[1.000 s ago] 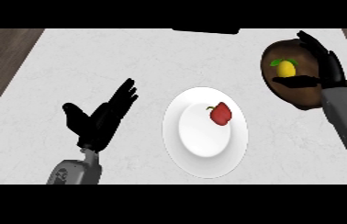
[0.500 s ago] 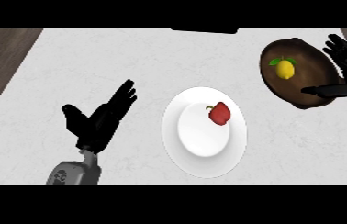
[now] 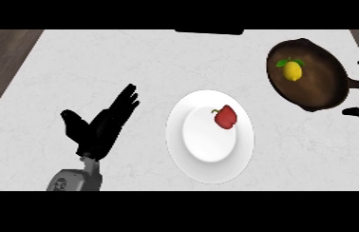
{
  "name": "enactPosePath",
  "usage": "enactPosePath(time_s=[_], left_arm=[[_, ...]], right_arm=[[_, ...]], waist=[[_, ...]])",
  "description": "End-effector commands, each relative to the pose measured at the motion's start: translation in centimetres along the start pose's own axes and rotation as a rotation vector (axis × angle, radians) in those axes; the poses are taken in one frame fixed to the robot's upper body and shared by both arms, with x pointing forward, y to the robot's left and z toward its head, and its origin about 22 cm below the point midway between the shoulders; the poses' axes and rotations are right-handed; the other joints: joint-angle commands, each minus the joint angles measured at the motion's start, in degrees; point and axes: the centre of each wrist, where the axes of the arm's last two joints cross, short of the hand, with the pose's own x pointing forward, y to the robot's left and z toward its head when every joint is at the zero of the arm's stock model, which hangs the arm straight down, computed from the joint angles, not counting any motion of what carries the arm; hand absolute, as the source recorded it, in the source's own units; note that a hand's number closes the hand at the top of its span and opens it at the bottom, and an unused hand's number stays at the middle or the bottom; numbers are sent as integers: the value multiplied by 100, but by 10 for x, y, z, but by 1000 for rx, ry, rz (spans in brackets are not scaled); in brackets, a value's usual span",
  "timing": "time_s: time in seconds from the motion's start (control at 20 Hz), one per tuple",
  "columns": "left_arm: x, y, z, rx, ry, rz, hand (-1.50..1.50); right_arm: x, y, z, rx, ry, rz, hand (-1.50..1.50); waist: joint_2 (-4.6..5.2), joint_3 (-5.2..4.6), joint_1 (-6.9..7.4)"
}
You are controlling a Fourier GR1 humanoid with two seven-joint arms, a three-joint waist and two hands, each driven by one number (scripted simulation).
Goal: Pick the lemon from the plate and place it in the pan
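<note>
The lemon (image 3: 292, 70) lies inside the dark pan (image 3: 319, 95), towards its far left side, with its small green leaves showing at the top. A second ago the right hand (image 3: 351, 111) was over the pan with its fingers around the fruit; half a second ago it had spread and lifted clear; now only dark slivers of it show at the view's right edge, just right of the pan's rim. Too little of it shows to tell how its fingers are set. The lemon has stayed where it was released, which suggests it has settled in the pan.

The left hand (image 3: 100, 126) rests open to the lower left, fingers straight and spread, unchanged across the frames. To its right sits the white plate (image 3: 203, 167), with a red bell pepper (image 3: 225, 117) left on its far half; the pan with the lemon is farther right and beyond that, well apart from this hand.

Judged from how things lie, the placing looks done: the lemon is off the plate and in the pan, and what remains is for the right arm to finish pulling away.
</note>
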Motion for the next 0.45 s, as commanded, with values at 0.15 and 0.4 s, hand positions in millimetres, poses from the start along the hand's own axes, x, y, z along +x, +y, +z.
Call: enactPosePath(time_s=[0.15,0.4], left_arm=[[7,-3,3,-5,-22,-7,0],[0,-2,1,5,13,5,0]], right_arm=[[-9,-16,25,95,-45,-62,-150],[2,-26,22,133,-75,-69,-150]], waist=[[-22,15,28],[-39,3,-33]])
